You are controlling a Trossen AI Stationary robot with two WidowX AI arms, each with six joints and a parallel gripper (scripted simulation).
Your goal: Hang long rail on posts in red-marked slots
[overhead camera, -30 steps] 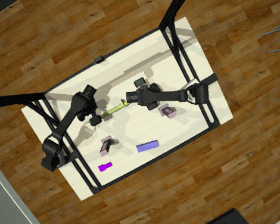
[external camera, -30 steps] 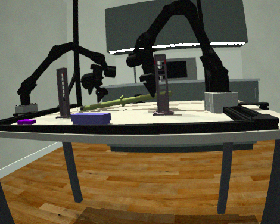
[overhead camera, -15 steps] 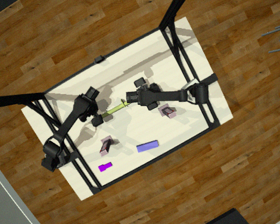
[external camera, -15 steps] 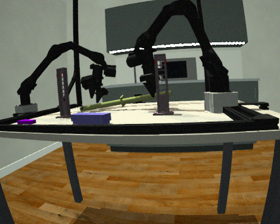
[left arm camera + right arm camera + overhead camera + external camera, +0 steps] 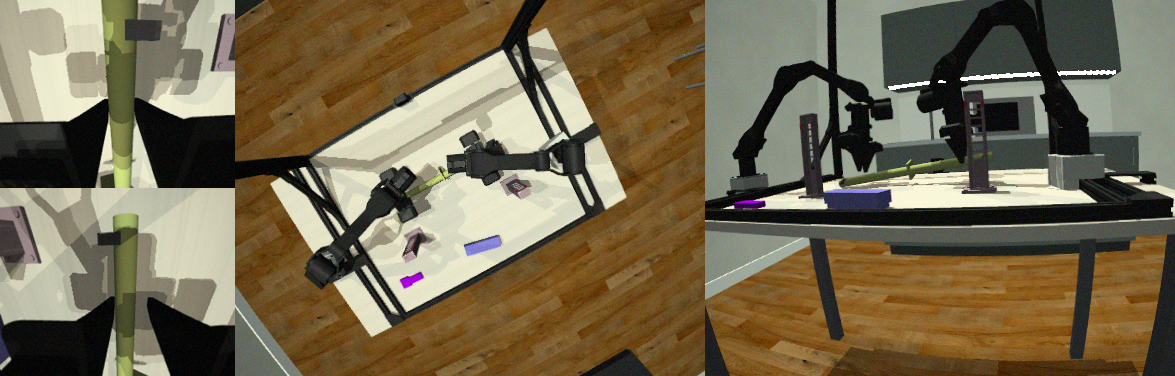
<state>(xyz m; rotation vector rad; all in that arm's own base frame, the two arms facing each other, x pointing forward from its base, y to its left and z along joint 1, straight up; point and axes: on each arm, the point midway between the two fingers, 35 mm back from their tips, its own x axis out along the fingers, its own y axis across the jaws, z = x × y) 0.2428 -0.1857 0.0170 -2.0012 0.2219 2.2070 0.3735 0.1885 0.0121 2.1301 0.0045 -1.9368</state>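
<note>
Exterior view — the left gripper (image 5: 449, 163) (image 5: 963, 160) (image 5: 121, 102) is clamped on the rail (image 5: 427, 186) (image 5: 932, 165) (image 5: 122, 77) (image 5: 126, 274); the right gripper (image 5: 403, 193) (image 5: 864, 169) (image 5: 131, 300) stands part open just above it near its low end, holding nothing. To grip well, centre the right fingers, close squarely, then raise that end until level while the left holds firm. The rail is behind the posts (image 5: 408, 254) (image 5: 811, 175) (image 5: 31, 242); (image 5: 525, 193) (image 5: 978, 176) (image 5: 217, 50) — its long axis roughly parallel to their line, sloping up towards the left arm.
</note>
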